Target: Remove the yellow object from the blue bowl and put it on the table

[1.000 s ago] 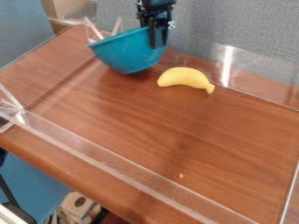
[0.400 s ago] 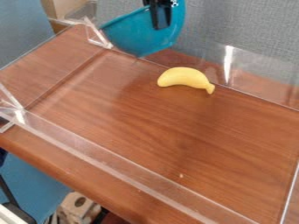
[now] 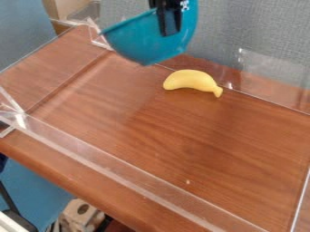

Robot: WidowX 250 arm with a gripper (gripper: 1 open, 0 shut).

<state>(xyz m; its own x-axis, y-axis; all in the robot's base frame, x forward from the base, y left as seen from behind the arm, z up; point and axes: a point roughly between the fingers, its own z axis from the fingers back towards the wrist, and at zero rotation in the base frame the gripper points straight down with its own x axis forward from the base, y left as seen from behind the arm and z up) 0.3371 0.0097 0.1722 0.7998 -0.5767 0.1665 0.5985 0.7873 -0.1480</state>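
Observation:
The blue bowl (image 3: pixel 145 41) hangs tilted in the air above the far end of the table (image 3: pixel 158 136), its underside turned toward the camera. My gripper (image 3: pixel 171 22) comes down from the top edge and is shut on the bowl's rim. The yellow object (image 3: pixel 191 82), a small banana shape, lies flat on the wood just below and to the right of the bowl, apart from it. The bowl's inside is hidden from this view.
Low clear acrylic walls edge the tabletop, with one along the front (image 3: pixel 145 195), one on the left (image 3: pixel 43 59) and one at the far right (image 3: pixel 260 68). Beyond the front wall the tabletop ends at a drop-off.
The bowl hung tipped low over the table with the gripper on its rim; it has since risen higher and shifted a little to the right. The yellow object has stayed put.

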